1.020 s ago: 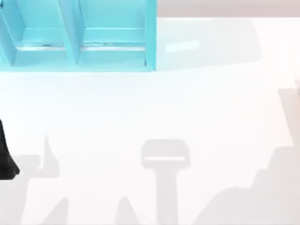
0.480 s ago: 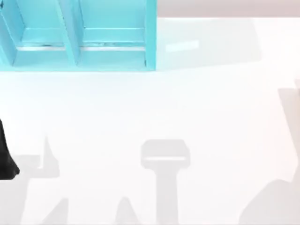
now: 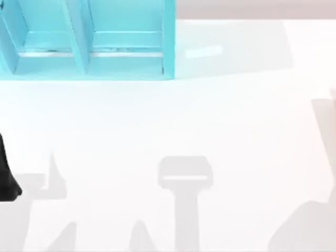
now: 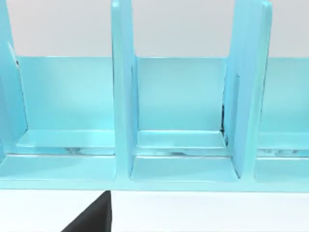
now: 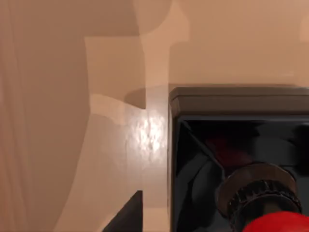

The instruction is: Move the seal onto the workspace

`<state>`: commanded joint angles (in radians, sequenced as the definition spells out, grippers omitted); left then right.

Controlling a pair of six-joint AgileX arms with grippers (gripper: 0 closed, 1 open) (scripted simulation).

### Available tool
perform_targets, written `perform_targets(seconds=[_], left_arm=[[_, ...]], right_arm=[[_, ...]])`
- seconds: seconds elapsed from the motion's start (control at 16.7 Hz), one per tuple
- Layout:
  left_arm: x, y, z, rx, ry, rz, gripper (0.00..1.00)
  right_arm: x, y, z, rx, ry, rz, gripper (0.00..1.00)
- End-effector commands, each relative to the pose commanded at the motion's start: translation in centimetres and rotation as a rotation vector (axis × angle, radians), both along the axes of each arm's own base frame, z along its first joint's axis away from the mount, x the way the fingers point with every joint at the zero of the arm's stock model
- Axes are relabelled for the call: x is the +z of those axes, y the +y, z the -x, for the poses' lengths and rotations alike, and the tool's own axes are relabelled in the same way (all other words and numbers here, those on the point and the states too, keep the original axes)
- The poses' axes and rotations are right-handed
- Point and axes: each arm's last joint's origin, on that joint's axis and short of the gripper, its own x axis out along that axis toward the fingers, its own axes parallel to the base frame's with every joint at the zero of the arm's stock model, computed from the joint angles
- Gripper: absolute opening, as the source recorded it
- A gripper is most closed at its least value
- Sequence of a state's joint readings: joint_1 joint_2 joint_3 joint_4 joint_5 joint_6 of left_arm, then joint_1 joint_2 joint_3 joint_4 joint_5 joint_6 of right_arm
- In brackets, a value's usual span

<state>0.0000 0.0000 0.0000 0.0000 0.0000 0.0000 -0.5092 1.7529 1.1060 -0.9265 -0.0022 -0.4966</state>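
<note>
Turquoise up at the far left: the turquoise shelf (image 3: 84, 42) stands on the far-left part of the surface. From above, two of its open compartments show, set apart by an upright divider (image 3: 76, 37). In front of it runs the workspace (image 3: 220, 115), broad, flat and white, crossed only by grey shadows (image 3: 185, 178) along its near side.

Over at the left edge of the top view, the left arm (image 3: 7, 176) shows as a black shape low over the near-left part of the surface, well apart from the shelf. Its wrist camera looks level and straight into the shelf's compartments from the surface side, so the arm is pointed at the far side. A dark wedge of the left tool (image 4: 92, 218) pokes in over the white strip in front of the shelf's lip. Whether that tool is clenched or released, I cannot tell.

Now the right wrist view, and there's the seal (image 5: 231, 154)! It sits right up close under the camera. Its black square base (image 5: 193, 169) lies flat, the ribbed stem (image 5: 256, 191) rises from it, and the glossy red knob (image 5: 277, 223) is nearest the lens. So it stands upright, and the arm looks steeply down on it. It rests on a plain tan ground (image 5: 72, 121) with soft shadows across it. Which place that is, I cannot say. A dark sliver of the right tool (image 5: 124, 217) shows just beside the base, not visibly touching it. I cannot tell this tool's state either.
</note>
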Motion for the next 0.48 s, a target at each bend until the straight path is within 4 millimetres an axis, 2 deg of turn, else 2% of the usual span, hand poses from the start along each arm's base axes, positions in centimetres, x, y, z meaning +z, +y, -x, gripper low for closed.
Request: perform_targets(seconds=[0.48], left_arm=[[0.0,0.0,0.0,0.0,0.0,0.0,1.0]], right_arm=[[0.0,0.0,0.0,0.0,0.0,0.0,0.02]])
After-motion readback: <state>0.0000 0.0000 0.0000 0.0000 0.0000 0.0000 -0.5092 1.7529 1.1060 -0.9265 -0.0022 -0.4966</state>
